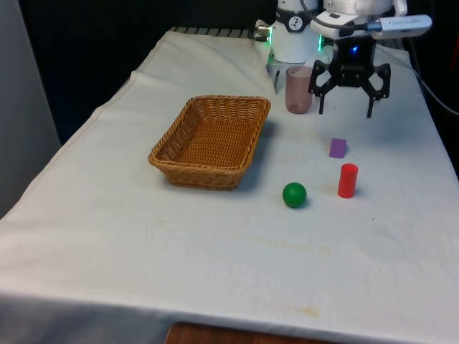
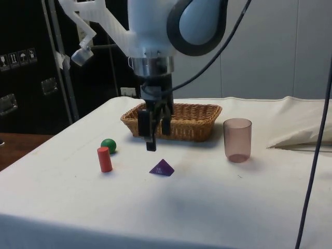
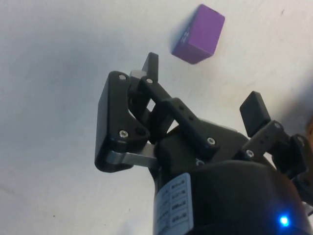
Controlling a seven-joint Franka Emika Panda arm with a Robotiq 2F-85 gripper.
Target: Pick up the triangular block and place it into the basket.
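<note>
Purple triangular block [image 1: 338,147] lies on the cloth below the spread, empty claw [image 1: 346,110].

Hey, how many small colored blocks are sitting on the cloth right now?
3. The purple triangular block lies nearest the pincer; the red cylinder stands just nearer the camera; the green ball sits at the cylinder's front-view left. The basket looks empty.

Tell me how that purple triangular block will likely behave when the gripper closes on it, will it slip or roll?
The purple triangular block rests on a flat face on the white cloth, so it probably won't roll. Its sloped sides could let it squirt out from the fingers of the open gripper. It looks small, solid and rigid, likely light.
</note>
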